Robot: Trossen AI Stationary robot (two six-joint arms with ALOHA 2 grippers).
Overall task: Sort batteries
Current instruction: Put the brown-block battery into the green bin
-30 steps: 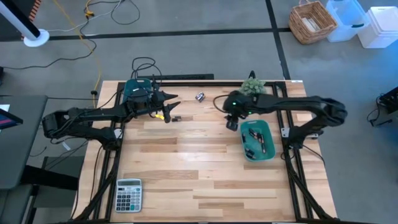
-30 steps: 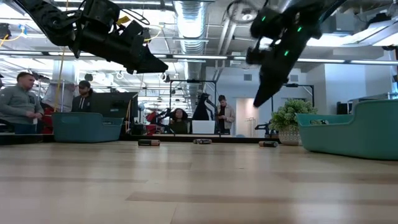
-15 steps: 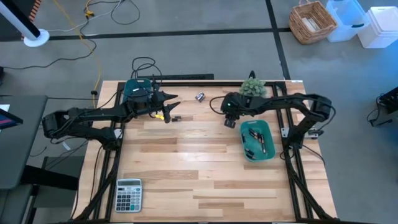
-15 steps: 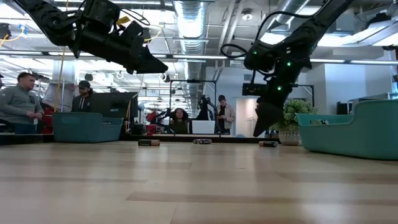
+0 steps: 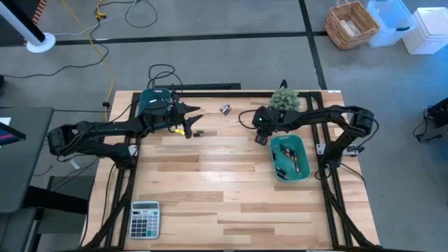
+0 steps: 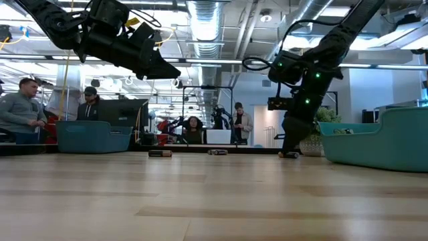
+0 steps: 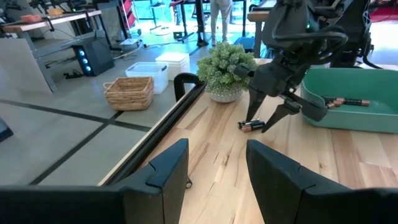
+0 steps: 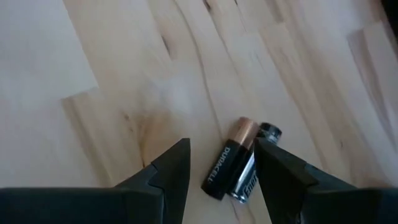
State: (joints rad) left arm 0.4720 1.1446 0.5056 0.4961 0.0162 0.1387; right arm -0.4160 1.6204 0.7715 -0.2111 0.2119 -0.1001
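Wooden tabletop (image 5: 210,189): right tool has dropped onto a battery pair.
Near edge, calculator (image 5: 145,219) untouched. Right tool (image 7: 267,121), raised a second ago, now sits low, fingers spread around two batteries (image 8: 236,167) lying touching beside the teal bin (image 5: 303,175); pickup looks imminent. Left tool (image 5: 197,117) hovers unmoved, fingers parted, empty, above another battery (image 5: 199,133).

From above, the right tool (image 5: 260,139) covers the batteries (image 8: 239,160) beneath it; in the right wrist view a second cell lies half hidden behind the copper-tipped one, its label cut short; several cells lie in the bin (image 5: 301,171).
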